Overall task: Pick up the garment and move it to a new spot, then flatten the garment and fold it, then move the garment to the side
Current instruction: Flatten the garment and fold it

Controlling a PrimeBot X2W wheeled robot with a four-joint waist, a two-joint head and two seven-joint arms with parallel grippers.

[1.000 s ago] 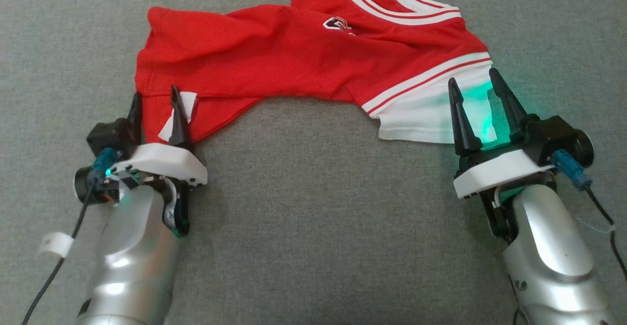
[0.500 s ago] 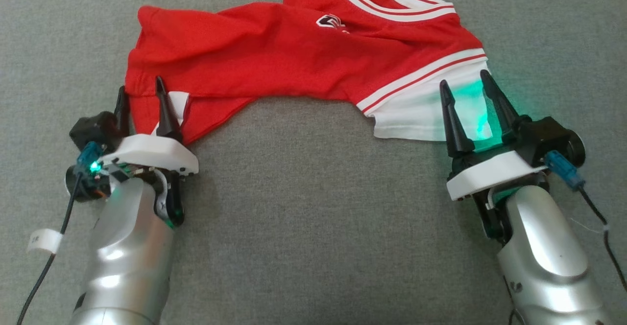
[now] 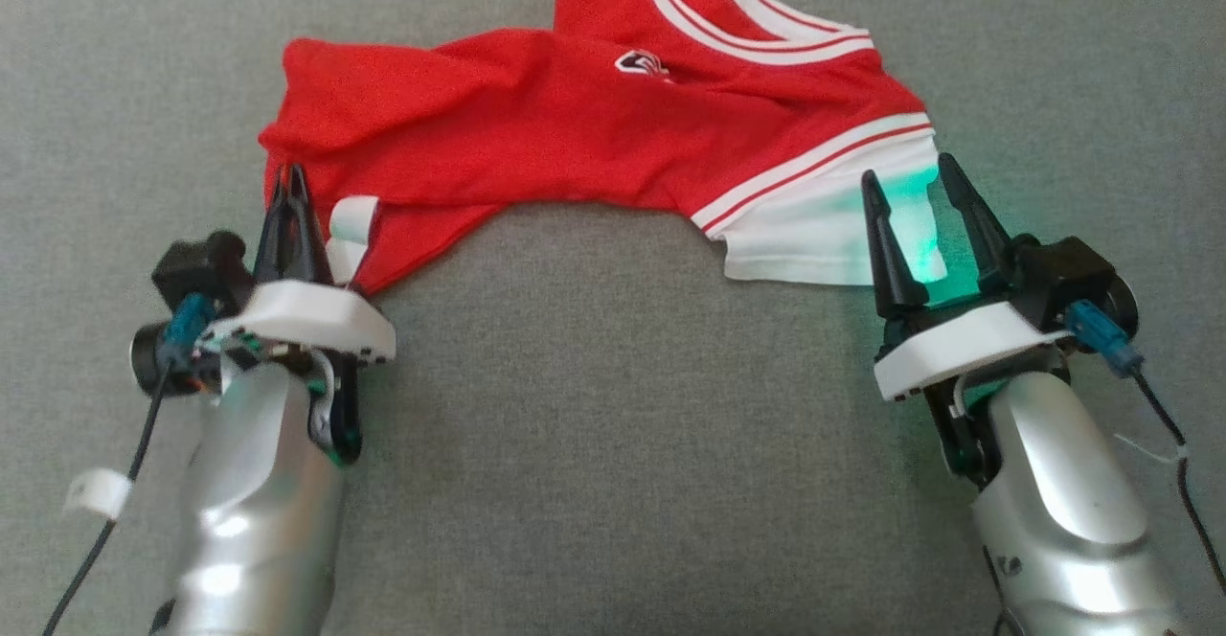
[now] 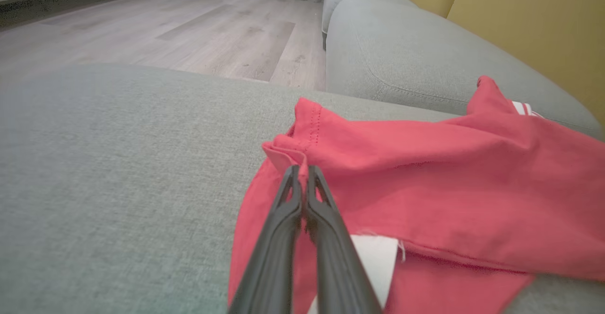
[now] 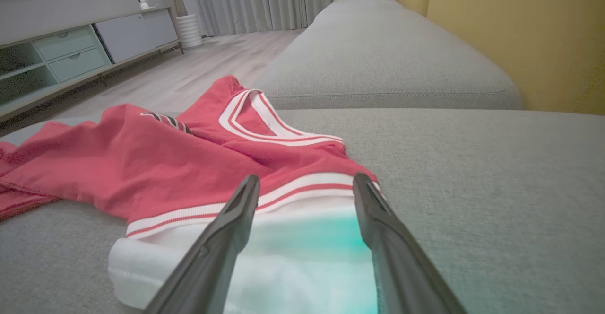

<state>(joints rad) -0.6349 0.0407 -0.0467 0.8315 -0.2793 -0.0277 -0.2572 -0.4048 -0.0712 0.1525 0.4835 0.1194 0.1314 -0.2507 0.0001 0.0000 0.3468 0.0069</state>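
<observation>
The garment [image 3: 536, 128] is a red jersey with white and red striped trim, lying crumpled on a grey cushion. My left gripper [image 3: 290, 176] is shut on the garment's red hem corner [image 4: 288, 155], beside a white label [image 3: 347, 234]. My right gripper [image 3: 910, 181] stands open, its fingers straddling the white sleeve end [image 5: 293, 252] at the garment's right side. A green glow falls on that white cloth. In the right wrist view the collar [image 5: 264, 125] shows behind the sleeve.
The grey cushion [image 3: 613, 425] spreads wide in front of the garment. A second grey cushion [image 5: 378, 68] and a yellow backrest [image 5: 496, 30] lie beyond. Wooden floor [image 4: 165, 30] and a low cabinet [image 5: 71, 54] are off the cushion's edge.
My left gripper has shut on the hem corner, bunching the red cloth there. The right gripper has stayed open over the white sleeve.
</observation>
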